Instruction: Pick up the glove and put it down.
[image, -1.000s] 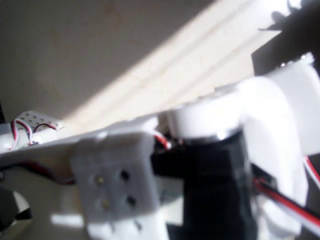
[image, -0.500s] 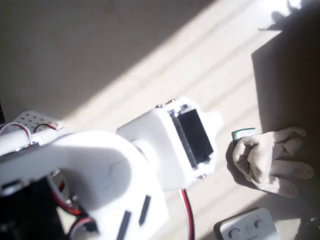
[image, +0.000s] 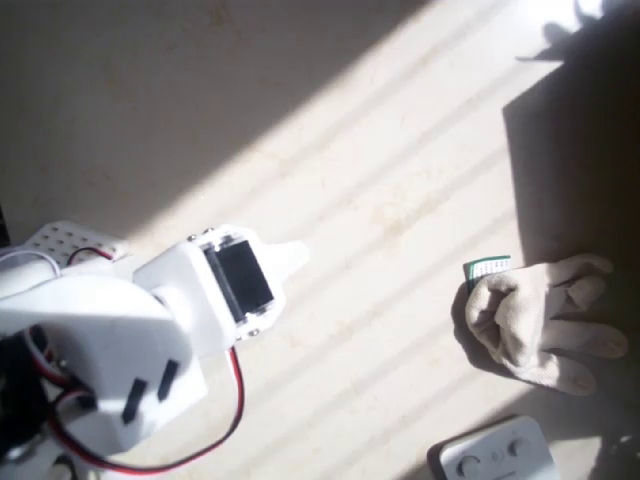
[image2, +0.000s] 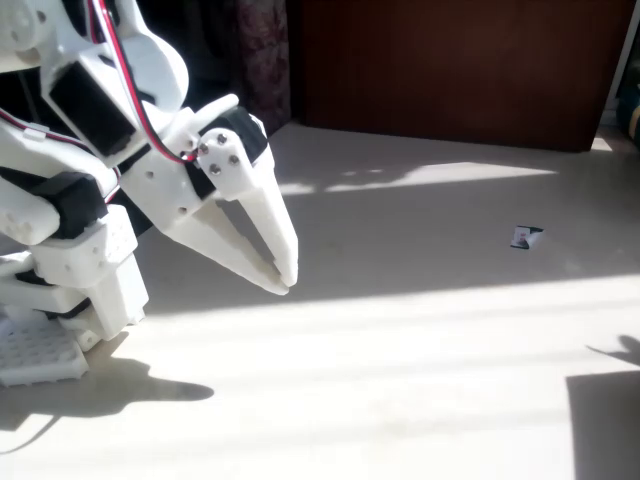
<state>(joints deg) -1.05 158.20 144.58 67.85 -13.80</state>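
From the overhead view, the glove (image: 540, 325) is lying crumpled on the table (image: 380, 180), half in sun and half in shadow. Using it as the anchor: a small green-and-white card (image: 486, 269) pokes out from under its upper left edge, touching it, and a grey device with round buttons (image: 495, 457) sits just below it. The arm (image: 130, 330) is well apart, way off to the glove's left.

In the fixed view the gripper (image2: 280, 272) hangs low over the table with nothing in it, the two white fingers meeting at the tips, fully shut.

My guess is it'll handle light, soft and floppy, so it'll sag and bunch up. I'd pinch the thick folded cuff end on its left side, not a stubby finger.
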